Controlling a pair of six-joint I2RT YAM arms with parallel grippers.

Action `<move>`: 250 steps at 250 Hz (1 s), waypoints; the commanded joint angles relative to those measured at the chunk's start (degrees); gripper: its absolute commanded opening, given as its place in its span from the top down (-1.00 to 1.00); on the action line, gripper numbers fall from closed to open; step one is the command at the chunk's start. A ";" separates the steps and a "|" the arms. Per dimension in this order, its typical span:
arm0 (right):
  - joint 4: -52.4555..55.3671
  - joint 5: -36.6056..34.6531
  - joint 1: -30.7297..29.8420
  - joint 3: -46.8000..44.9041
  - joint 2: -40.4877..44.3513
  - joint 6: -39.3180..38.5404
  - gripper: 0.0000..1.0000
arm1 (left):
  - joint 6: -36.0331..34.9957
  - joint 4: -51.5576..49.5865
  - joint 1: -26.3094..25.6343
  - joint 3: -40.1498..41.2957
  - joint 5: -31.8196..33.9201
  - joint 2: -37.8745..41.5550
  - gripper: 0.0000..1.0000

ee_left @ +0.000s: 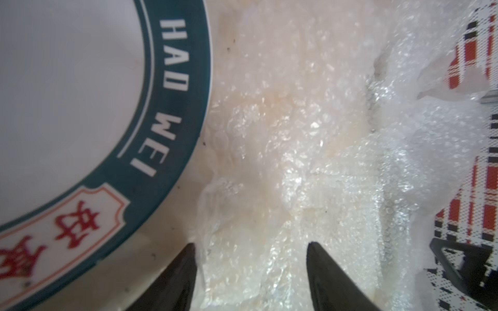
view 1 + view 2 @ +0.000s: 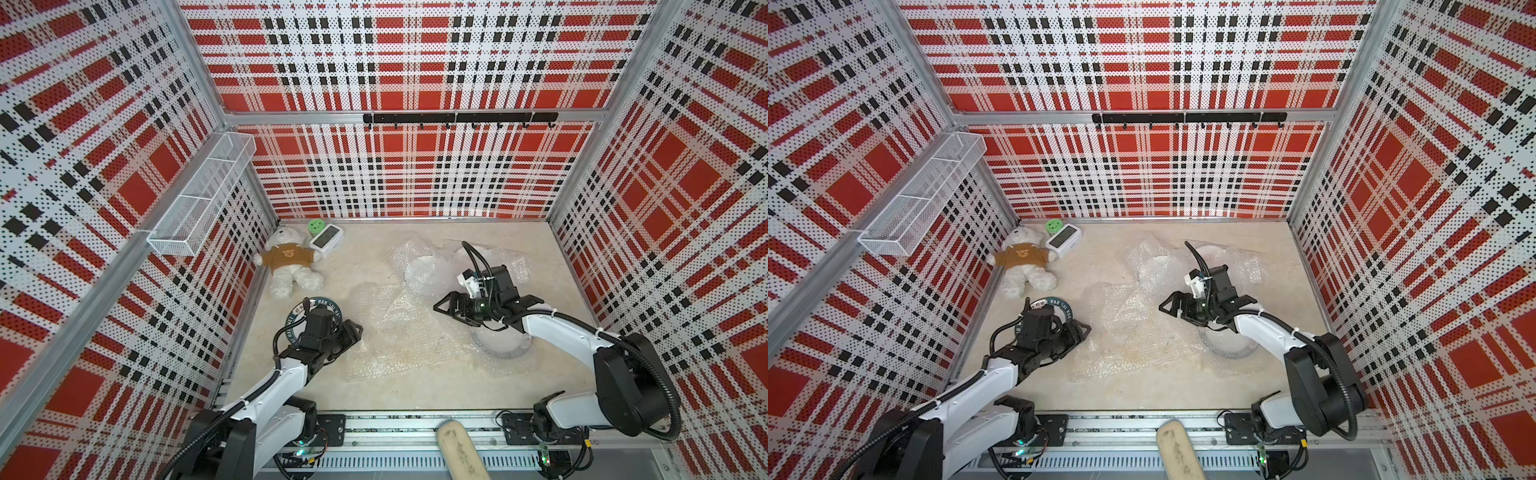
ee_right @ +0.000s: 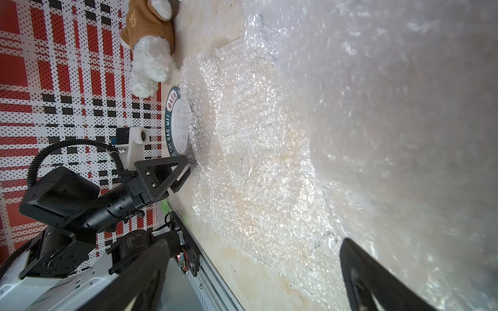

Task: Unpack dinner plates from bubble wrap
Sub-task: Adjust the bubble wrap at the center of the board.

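One plate (image 1: 80, 94) out, wrap (image 1: 296, 134) beside it.
Half-open left gripper (image 1: 250, 246) sits over the wrap to pinch it; right gripper (image 3: 255, 239) wide open, empty.

Glossy, crinkly plastic bubble wrap (image 2: 399, 332)

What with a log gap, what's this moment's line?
left end effector: open at clear bubble wrap; right end effector: open; teal-rimmed round plate: bare

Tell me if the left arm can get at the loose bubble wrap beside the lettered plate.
Probably yes. The left pincer sits low over the edge of the bubble wrap, jaws apart, with nothing else between them. The lettered plate lies off to one side.
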State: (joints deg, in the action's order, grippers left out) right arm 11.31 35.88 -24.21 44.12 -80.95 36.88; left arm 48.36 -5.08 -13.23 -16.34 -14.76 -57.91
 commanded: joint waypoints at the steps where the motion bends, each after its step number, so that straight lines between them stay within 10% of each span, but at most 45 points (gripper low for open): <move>1: -1.36 -0.48 -0.32 0.04 -0.09 -0.10 -1.00 | 1.54 4.43 0.24 1.50 -2.33 0.67 -0.07; 69: -0.94 -0.58 -0.37 0.34 0.31 -0.43 -1.00 | 0.73 -0.75 0.27 -0.01 3.59 -2.53 0.32; 123: 0.02 -1.07 -0.33 0.42 1.18 -0.68 -1.00 | -0.37 -6.93 -0.55 -1.02 9.66 0.43 -0.36; 171: -1.56 -0.50 -0.34 0.44 -0.06 -0.26 -1.00 | -1.29 -3.81 -0.50 -0.28 9.32 -1.09 -0.48; 250: -7.60 -1.07 -4.14 2.17 -4.72 2.42 -1.00 | 0.28 -1.56 -1.21 -1.24 11.36 -6.74 0.25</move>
State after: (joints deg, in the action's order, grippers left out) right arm 9.04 35.44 -26.85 44.49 -83.40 37.60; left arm 47.79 -4.32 -13.98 -17.96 -6.26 -64.31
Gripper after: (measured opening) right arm 0.998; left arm 0.425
